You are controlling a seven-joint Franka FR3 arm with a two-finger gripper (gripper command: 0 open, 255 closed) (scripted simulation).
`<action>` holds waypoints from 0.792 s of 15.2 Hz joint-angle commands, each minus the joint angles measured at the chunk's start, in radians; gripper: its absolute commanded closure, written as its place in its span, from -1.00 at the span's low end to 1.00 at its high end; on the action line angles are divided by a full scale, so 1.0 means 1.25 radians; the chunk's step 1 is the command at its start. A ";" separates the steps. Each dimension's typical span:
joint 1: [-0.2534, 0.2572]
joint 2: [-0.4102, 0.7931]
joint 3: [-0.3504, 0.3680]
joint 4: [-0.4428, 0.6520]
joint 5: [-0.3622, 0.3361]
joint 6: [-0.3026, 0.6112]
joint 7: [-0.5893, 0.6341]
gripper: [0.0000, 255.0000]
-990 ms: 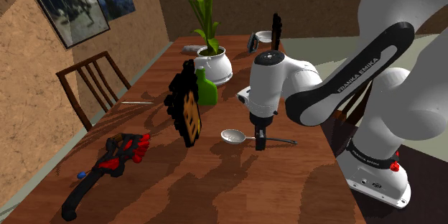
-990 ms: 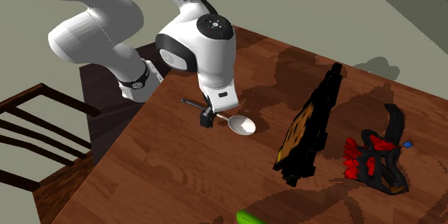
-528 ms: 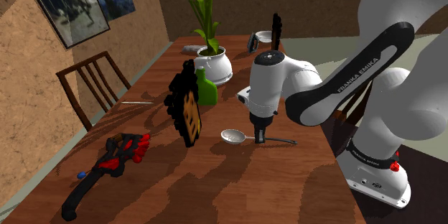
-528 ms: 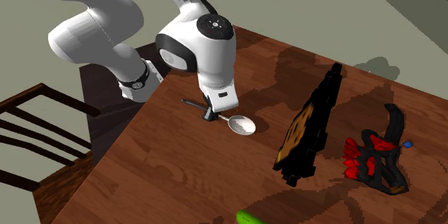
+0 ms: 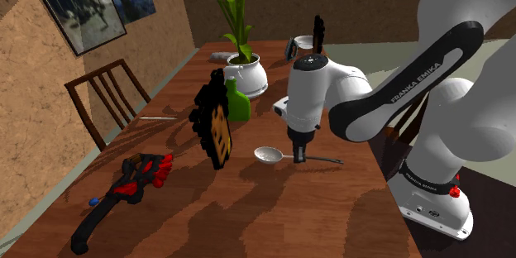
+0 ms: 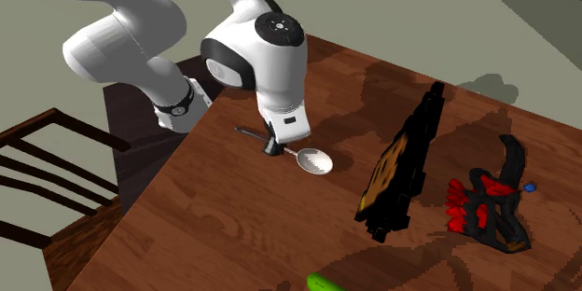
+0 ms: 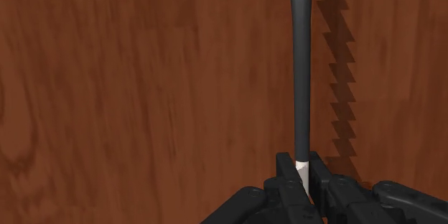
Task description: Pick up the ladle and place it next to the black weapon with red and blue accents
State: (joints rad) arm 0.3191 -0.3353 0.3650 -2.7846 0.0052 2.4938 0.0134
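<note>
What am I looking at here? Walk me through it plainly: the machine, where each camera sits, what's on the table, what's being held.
The white jointed machine is a robot arm on a stand beside a wooden table. One picture looks over the arm's shoulder, one looks from the table's other side, and one comes from a camera on its hand. The two black fingers are shut on the dark handle of a ladle, which has a pale bowl. Also on the table are a black weapon with red parts, a green bottle, a potted plant and an upright black-and-orange object. A chair stands alongside.
</note>
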 commanded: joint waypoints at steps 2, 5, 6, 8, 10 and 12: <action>0.009 -0.035 -0.009 0.011 0.013 -0.044 -0.014 1.00; 0.016 -0.065 -0.018 0.024 0.022 -0.087 -0.024 1.00; 0.017 -0.074 -0.020 0.029 0.024 -0.101 -0.027 1.00; 0.021 -0.092 -0.025 0.039 0.028 -0.129 -0.033 1.00; 0.023 -0.109 -0.030 0.050 0.031 -0.156 -0.038 1.00; 0.025 -0.124 -0.035 0.062 0.033 -0.183 -0.043 1.00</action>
State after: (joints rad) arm 0.3496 -0.4823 0.3241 -2.7166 0.0455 2.2830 -0.0376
